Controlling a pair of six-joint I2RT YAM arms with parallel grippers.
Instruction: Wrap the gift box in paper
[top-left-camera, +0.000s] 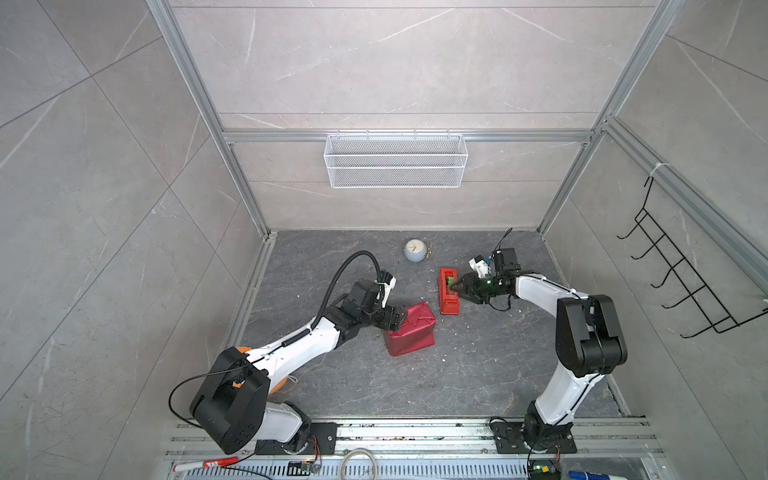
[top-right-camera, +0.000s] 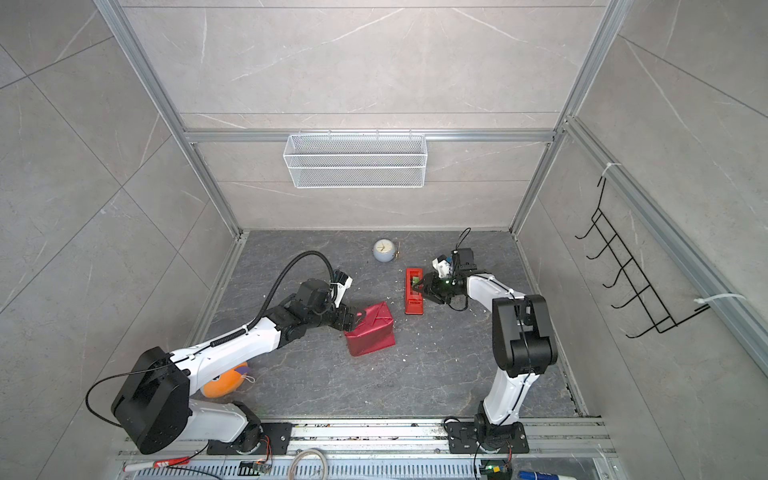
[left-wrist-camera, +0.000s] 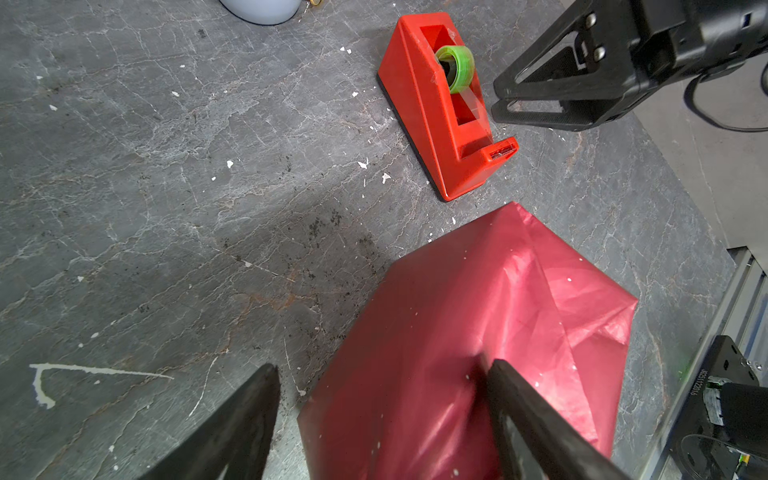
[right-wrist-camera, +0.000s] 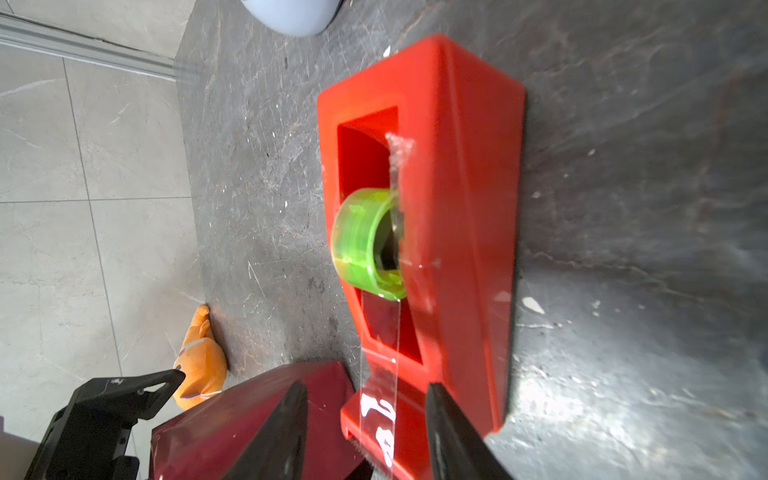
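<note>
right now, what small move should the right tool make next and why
Probably close the right tool on the tape strip. Its jaws stand apart on either side of the strip at the tape dispenser's cutter end, not yet pinching it, while the left tool rests on the folded paper.

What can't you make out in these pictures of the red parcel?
- Gift box: every view, the paper covers it entirely.
- Clock: too small in both top views to read; cut off by wrist views' edges.
- Orange toy: partly hidden under the left arm in both top views.
- Right pincer: right wrist view's blur hides whether it touches the tape.
</note>
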